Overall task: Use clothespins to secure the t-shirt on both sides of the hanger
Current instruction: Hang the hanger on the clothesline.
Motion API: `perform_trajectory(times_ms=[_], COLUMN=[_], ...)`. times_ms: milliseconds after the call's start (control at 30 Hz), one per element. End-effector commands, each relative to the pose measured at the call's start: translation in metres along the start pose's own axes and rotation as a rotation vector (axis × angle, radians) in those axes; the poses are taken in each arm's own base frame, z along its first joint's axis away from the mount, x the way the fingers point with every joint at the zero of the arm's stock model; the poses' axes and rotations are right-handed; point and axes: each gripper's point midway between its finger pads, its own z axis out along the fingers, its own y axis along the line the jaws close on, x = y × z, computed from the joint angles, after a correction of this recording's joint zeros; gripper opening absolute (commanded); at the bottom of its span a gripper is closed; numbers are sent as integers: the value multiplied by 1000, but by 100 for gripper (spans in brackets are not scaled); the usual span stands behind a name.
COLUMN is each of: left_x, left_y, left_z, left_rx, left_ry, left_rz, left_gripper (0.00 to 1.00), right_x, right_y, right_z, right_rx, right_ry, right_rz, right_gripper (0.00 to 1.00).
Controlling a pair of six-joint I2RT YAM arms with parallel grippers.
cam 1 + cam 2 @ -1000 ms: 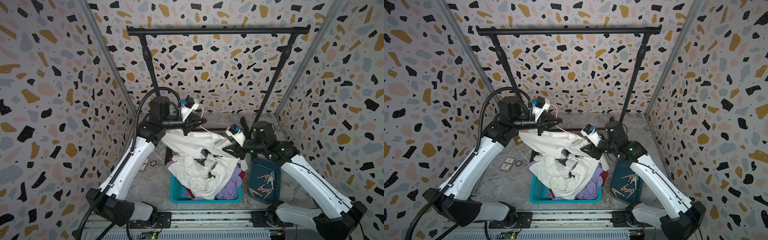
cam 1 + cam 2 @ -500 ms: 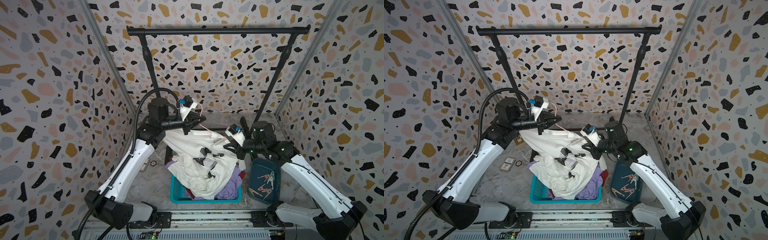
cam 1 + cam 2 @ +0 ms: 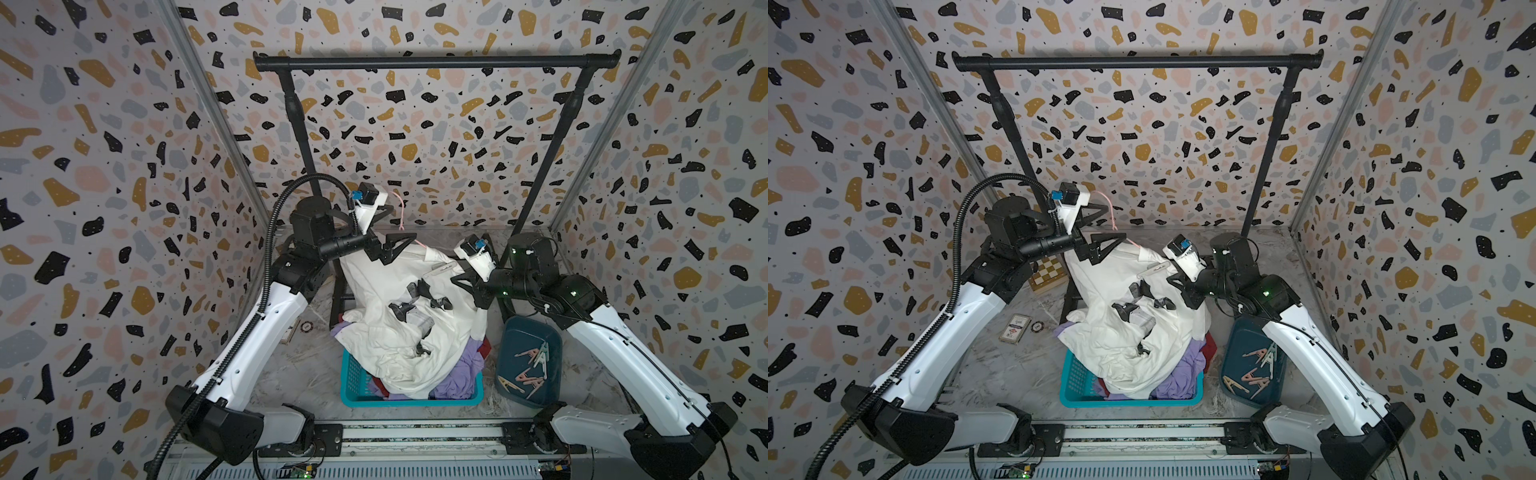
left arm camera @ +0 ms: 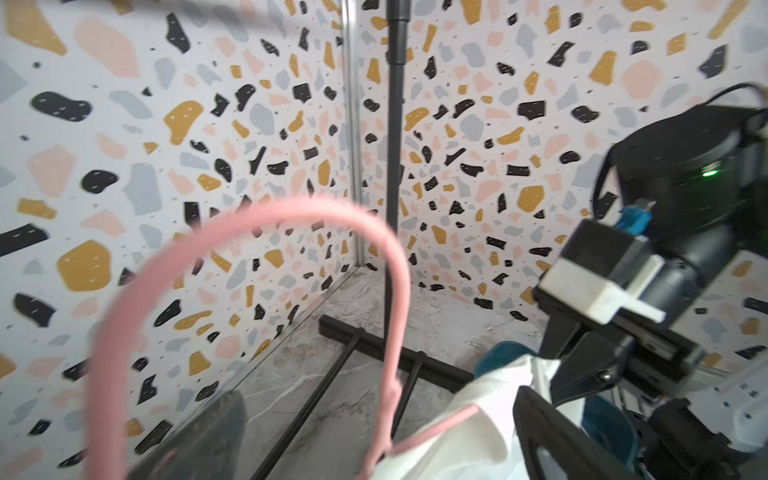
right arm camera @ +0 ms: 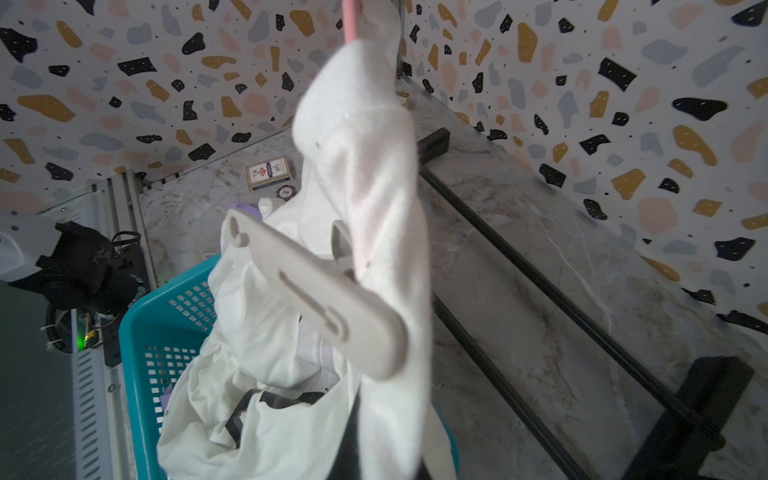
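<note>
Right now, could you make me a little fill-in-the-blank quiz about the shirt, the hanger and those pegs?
The white fabric t-shirt hangs on a thin ___ plastic hanger.
The spare pastel plastic clothespins lie in a dark teal plastic tray beside the robot's ___ arm.
The long black metal clothes rail at the back carries ___ garments.
The left arm's black fingers are ___, not shut.
Missing words: pink; right; no; open.
</note>
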Motion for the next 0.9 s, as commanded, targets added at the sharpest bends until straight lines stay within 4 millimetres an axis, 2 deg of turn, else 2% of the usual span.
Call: perform_trajectory(times_ms=[0, 233, 367, 500, 667, 867], left_x=[-14, -13, -4, 8, 26, 39], left_y=[25, 32, 26, 18, 6, 0], left_z=[-8, -37, -48, -53, -55, -52], left_rx=[-165, -312, -327, -308, -269, -229], left_ry=[-4, -37, -47, -48, -21, -14], left_rz=[-30, -98, -178, -227, -271, -305], left_gripper=[99, 99, 99, 99, 99, 99], right_x=[-49, -95, -117, -138, -151, -155], right_y=[-16, -49, -76, -90, -117, -156], right_z=[-31, -74, -102, -123, -144, -169], right_rx=[129, 292, 385, 447, 526, 594], right_ry=[-124, -202, -230, -288, -334, -402], right_rz=[-22, 43, 88, 107, 161, 231], right_gripper=[0, 0, 0, 0, 0, 0])
